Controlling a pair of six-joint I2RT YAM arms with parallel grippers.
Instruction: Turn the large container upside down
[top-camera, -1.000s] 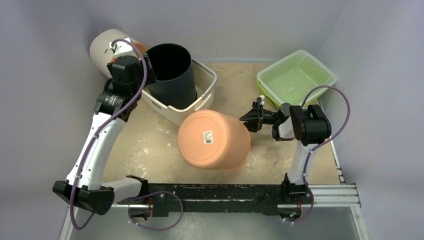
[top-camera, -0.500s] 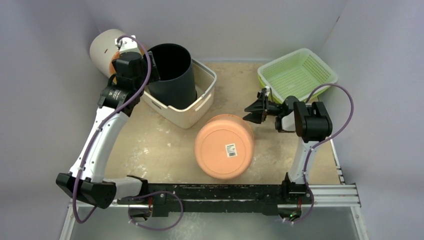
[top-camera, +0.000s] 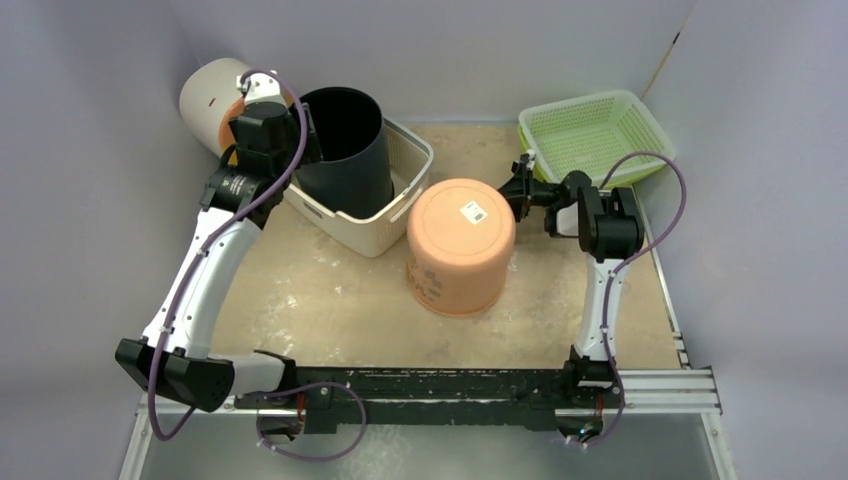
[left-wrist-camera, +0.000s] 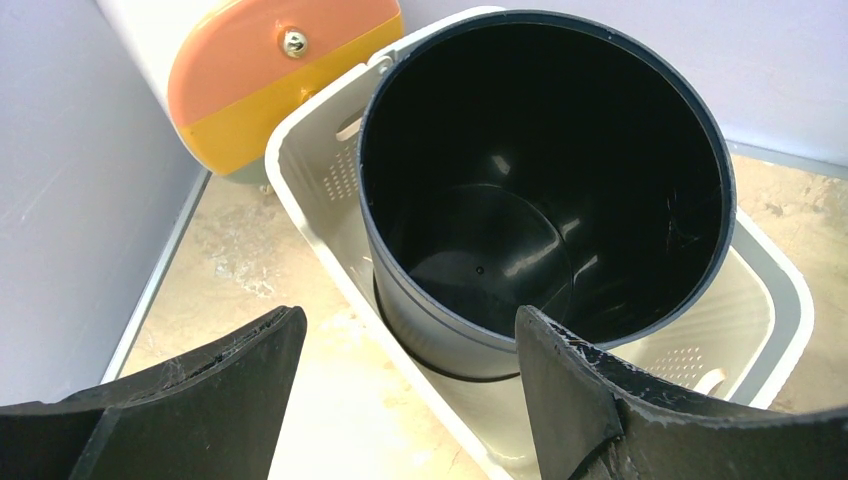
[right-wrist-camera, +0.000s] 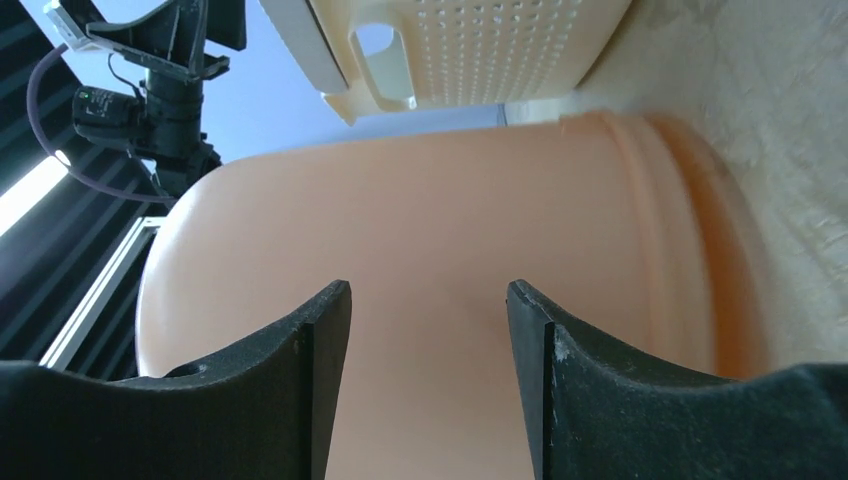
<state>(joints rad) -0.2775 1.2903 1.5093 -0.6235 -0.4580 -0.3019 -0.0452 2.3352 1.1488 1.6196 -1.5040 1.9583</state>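
The large container (top-camera: 460, 245) is a peach-orange plastic bucket. It stands mouth down at the table's middle, its flat base with a white label facing up. My right gripper (top-camera: 520, 187) is open at its upper right side, fingertips close to the wall, and I cannot tell if they touch. In the right wrist view the bucket's wall (right-wrist-camera: 430, 220) fills the space beyond the open gripper (right-wrist-camera: 428, 292). My left gripper (top-camera: 300, 130) hangs open at the back left, holding nothing, just in front of the black bin (left-wrist-camera: 540, 200) and its open top (left-wrist-camera: 408, 320).
A black bin (top-camera: 345, 150) stands in a white perforated basket (top-camera: 400, 215) at the back left. Behind it lies a white and orange cylinder (top-camera: 210, 95). A green mesh basket (top-camera: 595, 135) sits at the back right, just behind my right arm.
The bucket went from lying on its side to standing base up, and shifted back and right. My right gripper followed it back and opened wider. The green basket slid slightly back.
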